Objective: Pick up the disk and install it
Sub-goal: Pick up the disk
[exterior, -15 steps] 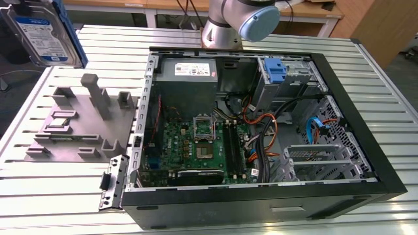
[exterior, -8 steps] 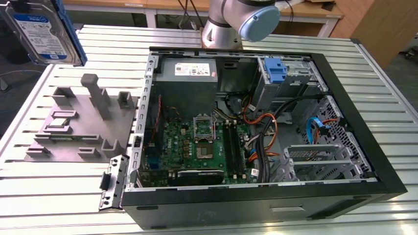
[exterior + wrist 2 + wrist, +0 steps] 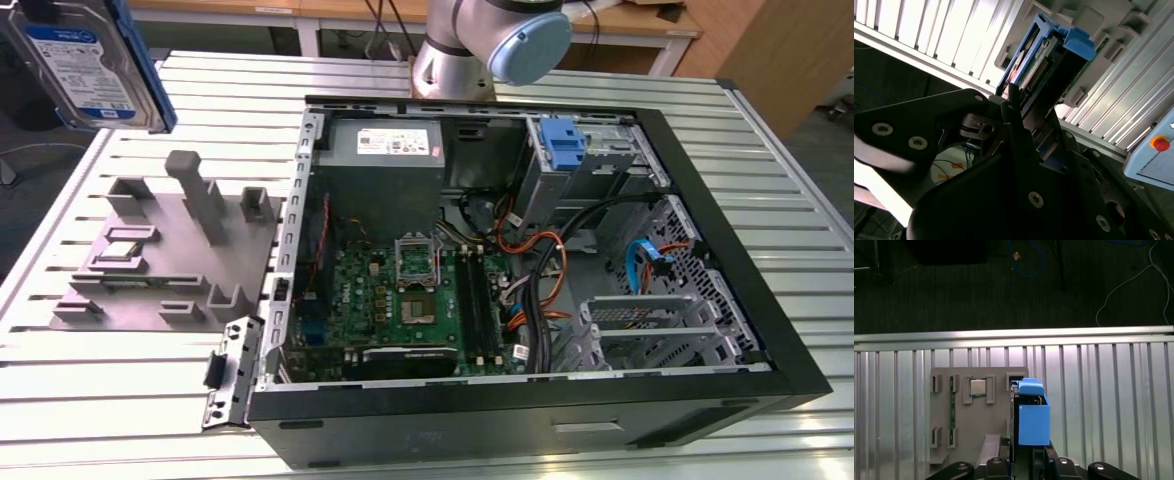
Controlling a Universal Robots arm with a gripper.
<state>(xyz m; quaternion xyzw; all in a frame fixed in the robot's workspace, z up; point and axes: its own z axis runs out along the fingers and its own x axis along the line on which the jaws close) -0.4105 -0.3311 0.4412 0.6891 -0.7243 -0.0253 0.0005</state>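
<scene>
End effector [image 3: 1030,114]: closed on the disk [image 3: 1050,55], black fingers [image 3: 1012,100] pressed against its sides. The grip looks firm.

First wrist view: the disk [image 3: 1033,426] stands on edge, straight out from the end effector [image 3: 1029,462], blue rail foremost. Beyond it sits the grey fixture tray [image 3: 969,410] on the slatted table [image 3: 1114,405].

Exterior view: the disk [image 3: 80,62] hangs high, clear of the table, at that view's left and well apart from the open computer case [image 3: 534,410].

Handling (judged): stiff metal body, dense for its size. Smooth faces are likely slippery, and it is shock-sensitive. Best held across the flat sides, off the connector and circuit board.
</scene>
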